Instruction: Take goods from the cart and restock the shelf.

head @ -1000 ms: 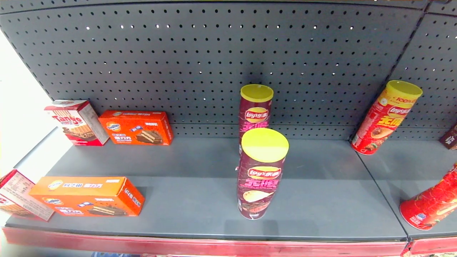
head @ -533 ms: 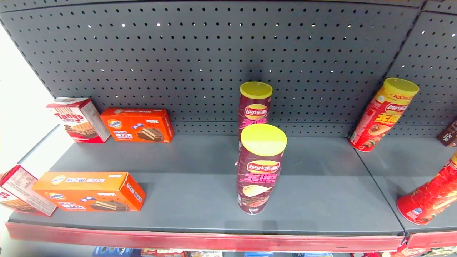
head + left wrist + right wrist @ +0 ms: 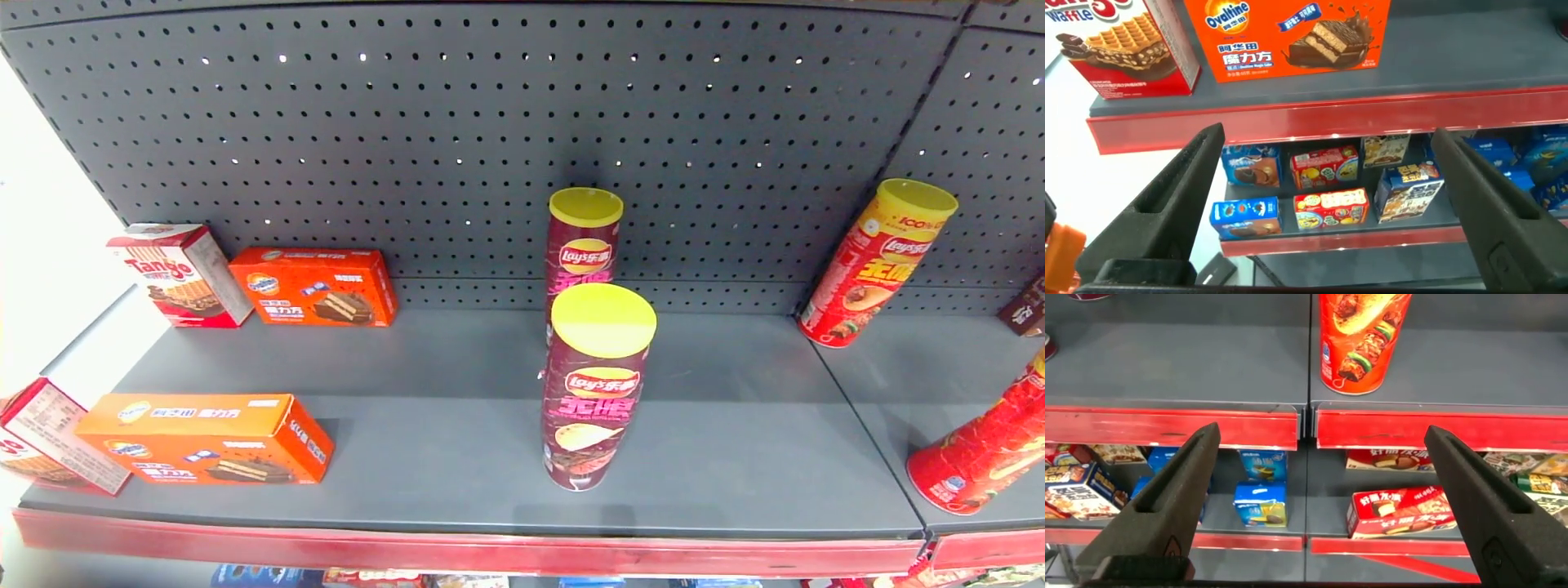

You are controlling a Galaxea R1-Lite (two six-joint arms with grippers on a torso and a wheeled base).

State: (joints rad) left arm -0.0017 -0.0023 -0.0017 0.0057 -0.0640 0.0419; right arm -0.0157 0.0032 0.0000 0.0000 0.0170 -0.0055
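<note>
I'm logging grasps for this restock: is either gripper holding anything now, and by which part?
Nothing is held. The left gripper and the right gripper both have their jaws spread wide with nothing between them.

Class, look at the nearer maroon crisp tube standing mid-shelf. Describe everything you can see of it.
The nearer maroon tube is a tall cylinder, seemingly printed cardboard, closed by a flat yellow lid that looks plastic. Its wrap carries a logo, pink lettering and a crisp picture. It stands upright on the grey shelf, toward the front edge, directly before a matching tube by the pegboard; whether they touch cannot be told.
</note>
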